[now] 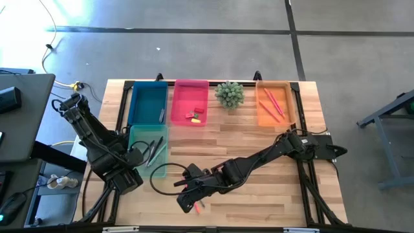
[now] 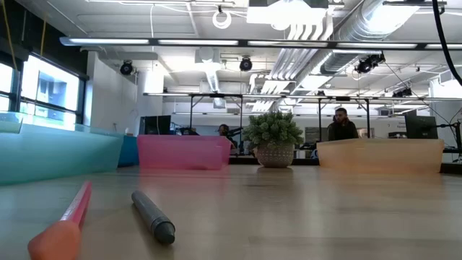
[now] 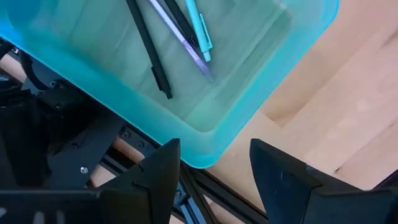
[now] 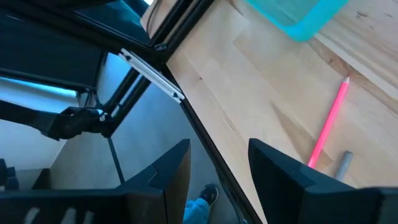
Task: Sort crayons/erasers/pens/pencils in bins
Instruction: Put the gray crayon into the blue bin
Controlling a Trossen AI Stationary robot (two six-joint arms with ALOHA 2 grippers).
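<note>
Since the four translucent plastic bins on the table already hold most items, what's left looks like one salmon-pink pencil and a short grey stick near the front edge, under the right gripper, fingers apart and empty. Left gripper waits open over the pale teal bin.

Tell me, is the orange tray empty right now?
No, seen from above the orange tray holds a few long thin pink pencils lying inside it, at the table's far side, next to the small green plant.
</note>
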